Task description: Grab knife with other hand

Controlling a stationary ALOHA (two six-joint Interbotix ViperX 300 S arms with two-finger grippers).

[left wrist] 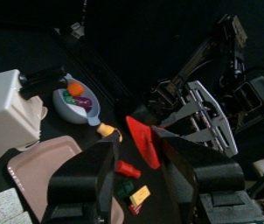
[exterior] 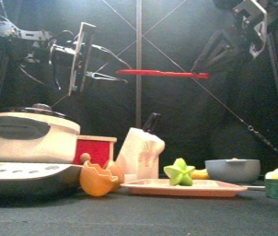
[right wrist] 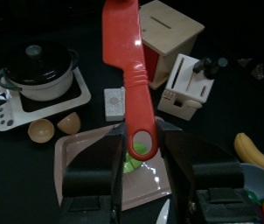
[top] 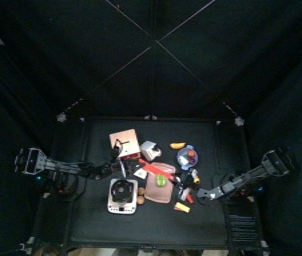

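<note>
A red knife [exterior: 164, 72] hangs level in the air above the table. In the right wrist view my right gripper [right wrist: 141, 162] is shut on the knife's handle [right wrist: 141, 140], and the blade runs away from it. In the left wrist view the blade's tip [left wrist: 144, 142] lies between the spread jaws of my left gripper [left wrist: 146, 171], which is open and not touching it. In the front view the left gripper [exterior: 102, 70] is at the blade end and the right gripper [exterior: 211, 66] at the handle end.
Below on the table stand a pot [exterior: 31, 134] on a toy stove, a red box [exterior: 95, 147], a knife block [exterior: 139, 152], a pink tray [exterior: 185, 190] with a green star fruit [exterior: 179, 171], and a bowl [exterior: 231, 170].
</note>
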